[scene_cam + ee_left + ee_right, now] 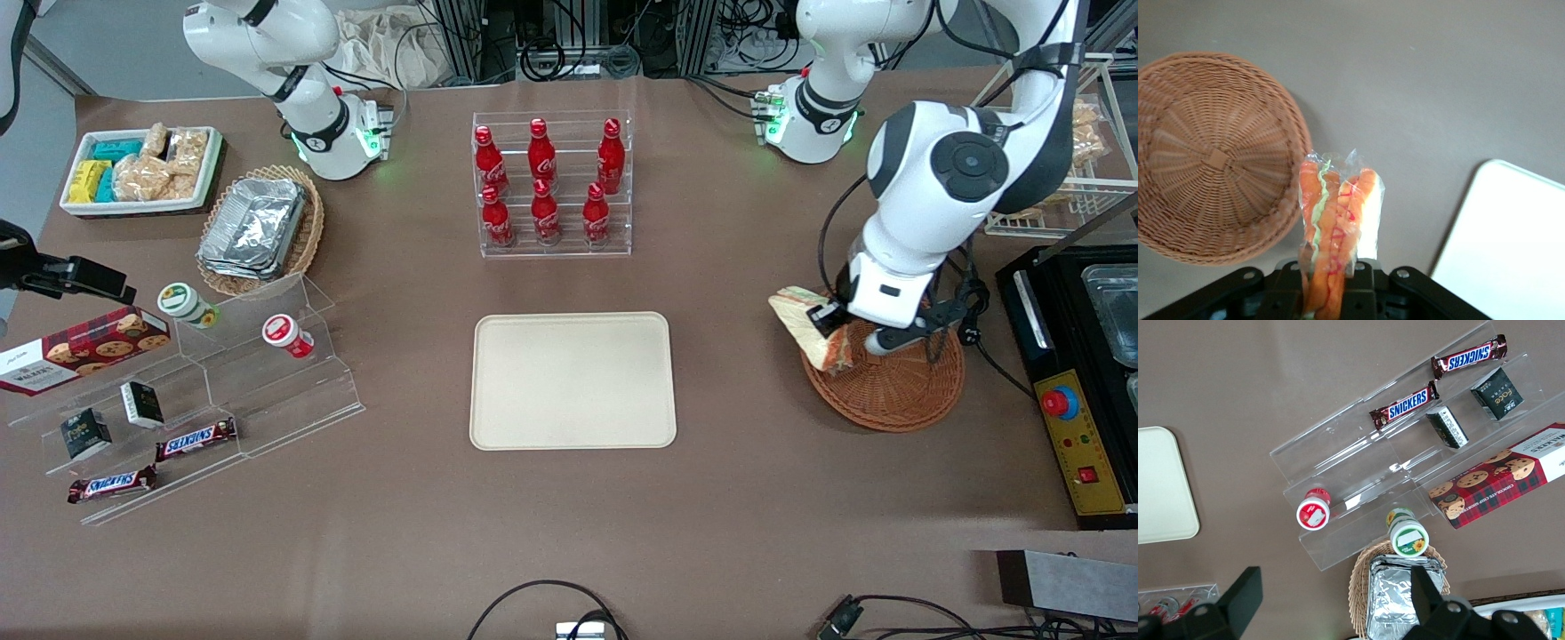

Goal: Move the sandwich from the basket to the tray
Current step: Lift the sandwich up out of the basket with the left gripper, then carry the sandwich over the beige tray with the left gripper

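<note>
From the front, we see the left arm's hand clamped on the sandwich, which hangs lifted over the rim of the reddish-brown wicker basket, at the rim's edge nearest the tray. The cream tray lies bare on the brown table, well apart from the basket toward the parked arm's end; we judge the carry runs straight that way.

From the left wrist, we look down the sandwich in its clear wrap, its orange, red and green layers running lengthwise out from the hand, whose jaws pinch its end. The basket sits empty just beside it, and a rounded corner of the tray shows near.

From the right wrist, we see a tray edge and the clear stand of snacks.
</note>
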